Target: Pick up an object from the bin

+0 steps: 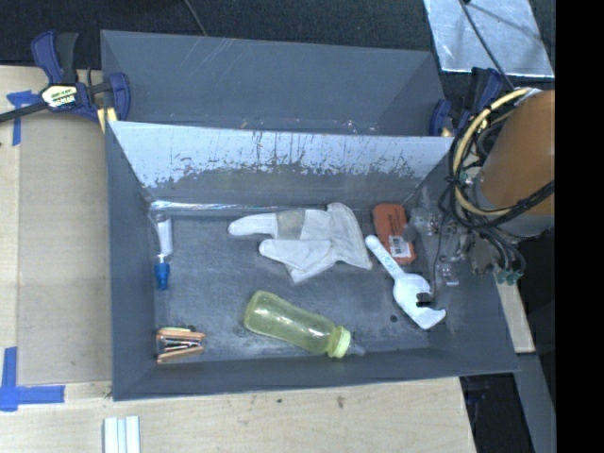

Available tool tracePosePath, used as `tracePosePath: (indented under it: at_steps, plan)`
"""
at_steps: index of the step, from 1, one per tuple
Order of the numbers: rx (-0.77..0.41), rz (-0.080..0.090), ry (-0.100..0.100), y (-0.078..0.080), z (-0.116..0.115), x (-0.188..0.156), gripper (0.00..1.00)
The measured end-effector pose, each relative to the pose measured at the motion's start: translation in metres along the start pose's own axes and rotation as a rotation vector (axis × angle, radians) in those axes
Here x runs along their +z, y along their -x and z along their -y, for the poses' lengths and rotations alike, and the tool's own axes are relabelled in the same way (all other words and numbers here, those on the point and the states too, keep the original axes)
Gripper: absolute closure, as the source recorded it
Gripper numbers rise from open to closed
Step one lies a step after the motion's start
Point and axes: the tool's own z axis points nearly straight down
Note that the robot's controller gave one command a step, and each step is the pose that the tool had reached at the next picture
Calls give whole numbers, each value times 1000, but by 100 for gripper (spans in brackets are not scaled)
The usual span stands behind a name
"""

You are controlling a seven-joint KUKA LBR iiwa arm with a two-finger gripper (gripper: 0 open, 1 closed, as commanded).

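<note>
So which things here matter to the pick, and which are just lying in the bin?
In play:
end effector
white wrench, the thing nearest to it, at the right

Lying about:
white glove
yellow-green bottle
orange packet
blue-tipped tube
brown clip

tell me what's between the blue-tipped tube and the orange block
A white glove lies between them in the camera view; bare floor separates it from the blue-tipped tube, and it ends close to the orange block.
</note>
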Motion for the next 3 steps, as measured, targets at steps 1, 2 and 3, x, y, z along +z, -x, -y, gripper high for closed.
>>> tracePosePath:
  at_steps: [1,2,3]
  plan:
    - [-30,7,-1,24,-29,52,0]
    - [-37,-1,4,36,-30,86,0]
    - [9,3,0,76,-47,107,0]
